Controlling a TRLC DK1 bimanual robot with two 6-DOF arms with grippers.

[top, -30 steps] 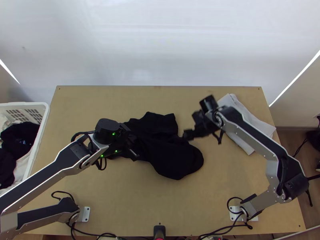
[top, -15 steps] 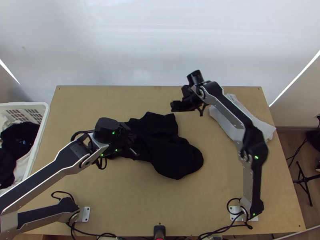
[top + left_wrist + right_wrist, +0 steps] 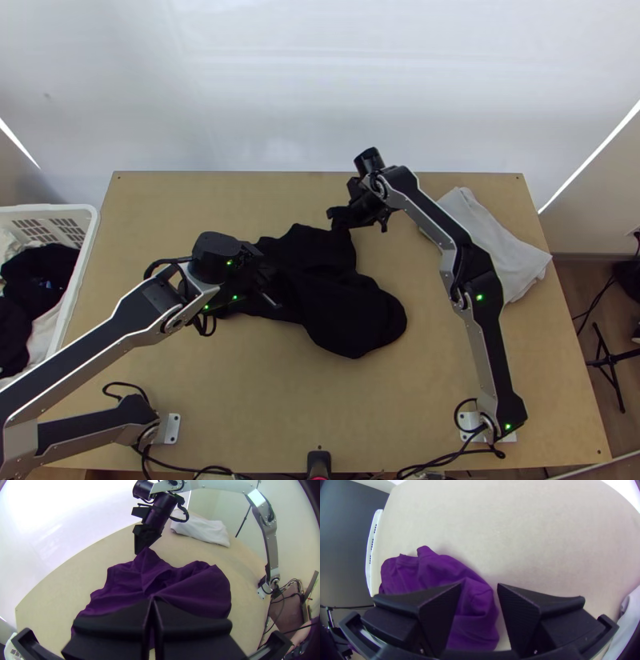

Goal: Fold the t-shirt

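Shirt [image 3: 348, 320] is lying bunched at mid-frame in the top view, its long axis slanting from left of centre toward lower right. Right claw [image 3: 479, 588] is standing wide at the shirt's upper edge; the cloth is lying just below it in the top view, with a raised corner showing between its fingers in the right wrist view. This claw is the nearer one to that corner. Left claw [image 3: 152, 600] is sitting narrow at the shirt's left part, apparently pinching cloth, since creases are running out from its tips. Judgement: the next move is calling for the right claw to be closing on the corner. Basket [image 3: 48, 209], at the left edge, is holding dark clothes [image 3: 40, 268] and pale ones [image 3: 46, 324]. White cloth [image 3: 496, 244] is lying folded at upper right.
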